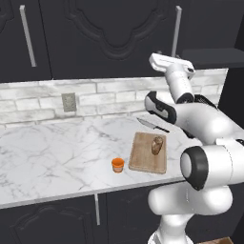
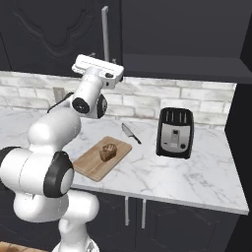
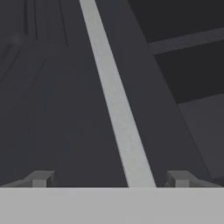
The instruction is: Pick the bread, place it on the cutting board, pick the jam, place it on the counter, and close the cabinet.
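The bread [image 1: 157, 145] [image 2: 108, 151] stands upright on the cutting board [image 1: 143, 159] [image 2: 91, 165]. The jam [image 1: 117, 165], a small orange jar, sits on the counter [image 1: 57, 152] just left of the board. My white hand [image 1: 171, 66] [image 2: 98, 69] is raised in front of the dark upper cabinet [image 1: 109, 33], near the door's silver bar handle [image 1: 176, 31] [image 2: 105, 32]. In the hand view my gripper [image 3: 110, 179] is open. The handle [image 3: 116, 100] runs up between the fingertips [image 3: 41, 178], which hold nothing. Right of the door, the cabinet's inner shelf [image 2: 182, 61] shows.
A knife [image 1: 152, 125] [image 2: 131, 133] lies on the counter behind the board. A black toaster [image 2: 174, 132] stands to the right. An outlet [image 1: 69, 102] sits in the brick backsplash. A dark tall unit bounds the counter at the far right.
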Robot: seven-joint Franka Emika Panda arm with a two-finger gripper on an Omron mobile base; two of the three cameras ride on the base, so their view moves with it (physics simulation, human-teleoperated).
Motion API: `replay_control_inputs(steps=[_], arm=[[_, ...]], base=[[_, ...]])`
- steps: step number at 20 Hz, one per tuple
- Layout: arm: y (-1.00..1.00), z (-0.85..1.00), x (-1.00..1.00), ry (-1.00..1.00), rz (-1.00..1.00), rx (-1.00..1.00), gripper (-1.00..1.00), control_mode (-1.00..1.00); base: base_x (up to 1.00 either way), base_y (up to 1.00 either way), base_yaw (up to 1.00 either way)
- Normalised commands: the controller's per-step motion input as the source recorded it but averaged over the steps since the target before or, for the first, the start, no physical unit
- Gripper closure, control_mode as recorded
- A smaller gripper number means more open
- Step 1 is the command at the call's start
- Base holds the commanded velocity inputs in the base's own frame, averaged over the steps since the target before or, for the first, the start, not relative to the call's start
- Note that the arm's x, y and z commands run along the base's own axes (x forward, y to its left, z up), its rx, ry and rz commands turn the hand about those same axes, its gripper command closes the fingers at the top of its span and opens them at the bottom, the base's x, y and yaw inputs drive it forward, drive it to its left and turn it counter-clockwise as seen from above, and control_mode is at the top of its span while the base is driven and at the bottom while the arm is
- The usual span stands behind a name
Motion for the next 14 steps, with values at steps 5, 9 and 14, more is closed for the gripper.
replay_control_inputs(steps=[5, 9, 14], arm=[[-0.04, 0.00, 0.18, 0.00, 0.06, 0.00, -1.00, -1.00], [0.00, 0.00, 0.19, 0.00, 0.05, 0.00, -1.00, -1.00], [0.00, 0.00, 0.18, 0.00, 0.05, 0.00, -1.00, -1.00]], base=[[0.00, 0.00, 0.00], [0.00, 0.00, 0.00], [0.00, 0.00, 0.00]])
